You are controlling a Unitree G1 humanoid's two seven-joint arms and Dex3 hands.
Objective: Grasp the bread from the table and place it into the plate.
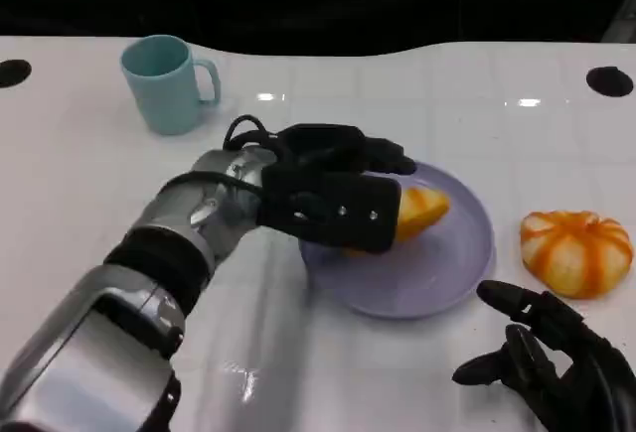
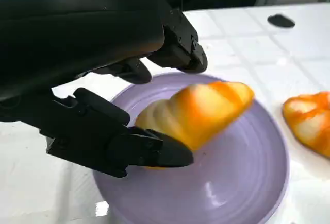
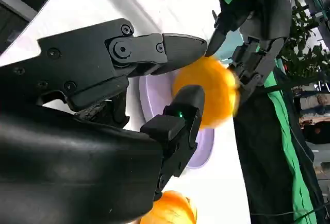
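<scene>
Bread [image 2: 198, 112]: elongated, golden-orange crust, paler ridges, over lilac plate [image 2: 242, 183]. Left hand [image 1: 338, 199] is opening. Right hand [image 1: 547, 353] released, fingers apart, holding nothing.

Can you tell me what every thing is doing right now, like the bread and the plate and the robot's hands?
bread: over the plate; whether it touches it, I cannot tell
left hand: fingers opening
right hand: empty, fingers apart, near the table's front edge
plate: lying flat on the table, under the bread
striped bun: lying on the table beside the plate, untouched
mug: upright, standing alone
</scene>
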